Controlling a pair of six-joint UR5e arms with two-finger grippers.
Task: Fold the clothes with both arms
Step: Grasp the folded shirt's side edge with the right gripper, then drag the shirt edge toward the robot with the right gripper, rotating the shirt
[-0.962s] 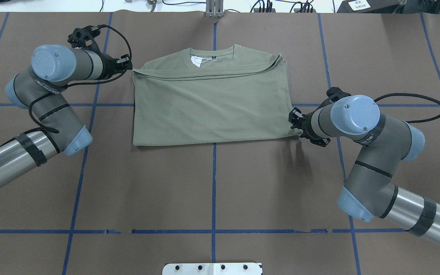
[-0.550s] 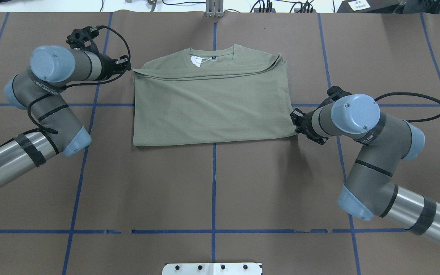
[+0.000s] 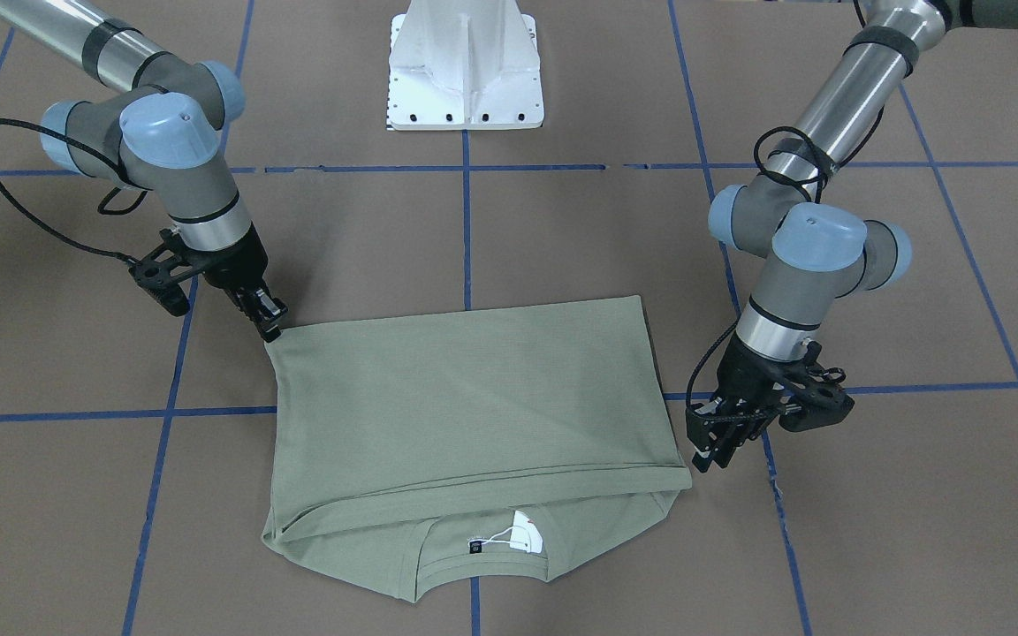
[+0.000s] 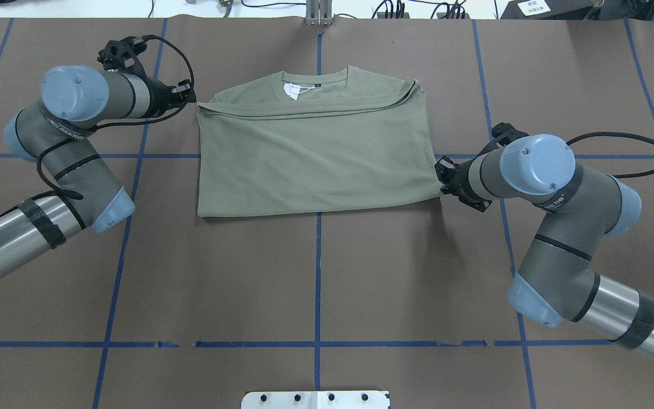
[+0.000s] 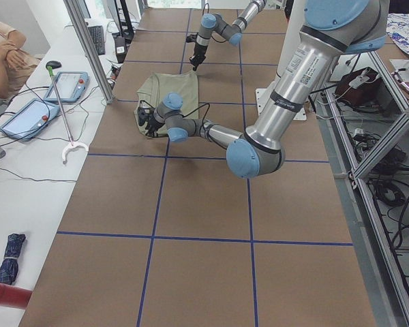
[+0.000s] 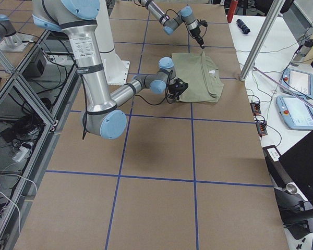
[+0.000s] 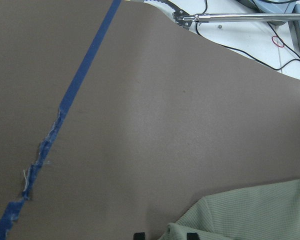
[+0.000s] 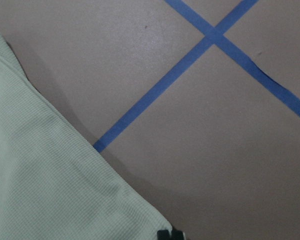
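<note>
In the overhead view, the folded green shirt [image 4: 315, 159] is lying flat on the desk [image 4: 315, 272], above frame centre. At its lower right corner the right gripper [image 4: 440, 187] is pinching the cloth. At the upper left corner the left gripper [image 4: 192, 99] is standing with fingers parted just off the corner.
</note>
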